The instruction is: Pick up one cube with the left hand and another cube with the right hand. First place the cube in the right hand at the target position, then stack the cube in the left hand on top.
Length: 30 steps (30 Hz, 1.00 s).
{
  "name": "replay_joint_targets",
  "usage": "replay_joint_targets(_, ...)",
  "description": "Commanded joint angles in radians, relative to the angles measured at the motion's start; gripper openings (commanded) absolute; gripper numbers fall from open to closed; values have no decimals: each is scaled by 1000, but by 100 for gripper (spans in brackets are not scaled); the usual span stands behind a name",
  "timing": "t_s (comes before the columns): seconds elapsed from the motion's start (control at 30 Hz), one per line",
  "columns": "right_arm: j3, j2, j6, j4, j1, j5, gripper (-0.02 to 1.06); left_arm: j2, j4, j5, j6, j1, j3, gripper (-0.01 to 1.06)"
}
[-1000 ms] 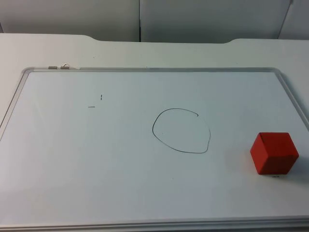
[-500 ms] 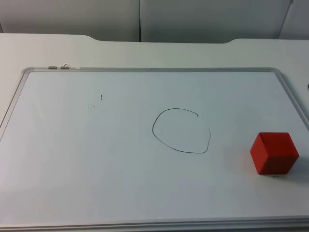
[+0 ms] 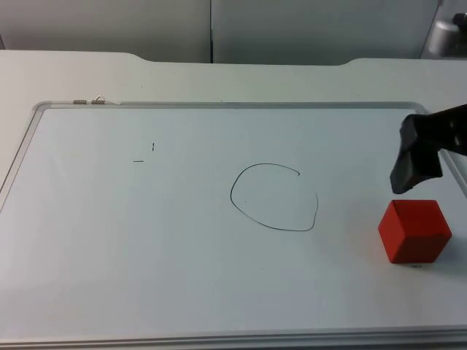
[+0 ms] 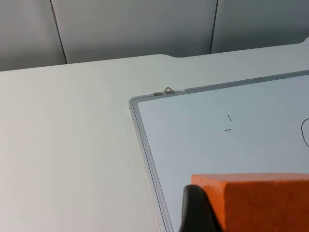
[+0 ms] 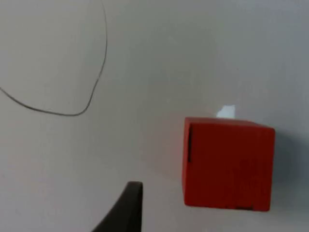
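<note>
Right gripper (image 3: pixel 414 169), fingers open, hangs at twelve o'clock of the red cube (image 3: pixel 414 231) and could knock it aside coming down, while the left gripper (image 4: pixel 198 210) clamps an orange cube (image 4: pixel 256 200)

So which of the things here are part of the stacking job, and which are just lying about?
Part of the job:
- red cube on the whiteboard
- orange cube at the left gripper
- drawn circle, the likely target
- right gripper, just behind the red cube

Just lying about:
- two small pen marks
- metal clip on the whiteboard's frame
</note>
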Motion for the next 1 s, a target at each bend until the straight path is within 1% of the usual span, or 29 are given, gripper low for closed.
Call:
replay_joint_targets(0.0, -6, 34, 26, -7, 7, -56, 101, -5, 1, -20, -3, -6, 3, 0)
replay_joint_targets(0.07, -6, 45, 26, -7, 7, -64, 101, -5, 1, -20, -3, -6, 3, 0)
replay_joint_targets(0.23, -6, 168, 28, -7, 7, -149, 101, -5, 1, -20, -1, -6, 3, 0)
replay_joint_targets(0.27, -6, 168, 28, -7, 7, -149, 101, -5, 1, -20, -1, -6, 3, 0)
replay_joint_targets(0.37, -6, 215, 28, -7, 7, -199, 101, -5, 1, -20, -1, -6, 3, 0)
replay_joint_targets(0.47, -6, 238, 28, -7, 7, -226, 101, -5, 1, -20, -1, -6, 3, 0)
replay_joint_targets(0.6, -6, 260, 28, -7, 7, -236, 99, -5, 1, -20, -1, -6, 3, 0)
replay_joint_targets(0.7, -6, 265, 28, -7, 7, -236, 94, -5, 2, -20, -1, -6, 3, 0)
replay_joint_targets(0.73, -6, 265, 28, -7, 7, -236, 94, -5, 2, -20, -1, -6, 3, 0)
replay_joint_targets(0.77, -6, 265, 28, -7, 7, -236, 91, -5, 2, -20, -1, -6, 3, 0)
replay_joint_targets(0.8, -6, 265, 33, -7, 7, -233, 86, -5, 2, -20, -1, -6, 3, 0)
replay_joint_targets(0.93, -6, 265, 53, -11, 7, -214, 50, -5, 2, -20, -1, -6, 3, 0)
replay_joint_targets(0.97, -6, 265, 53, -11, 7, -214, 50, -5, 2, -20, -1, -6, 3, 0)
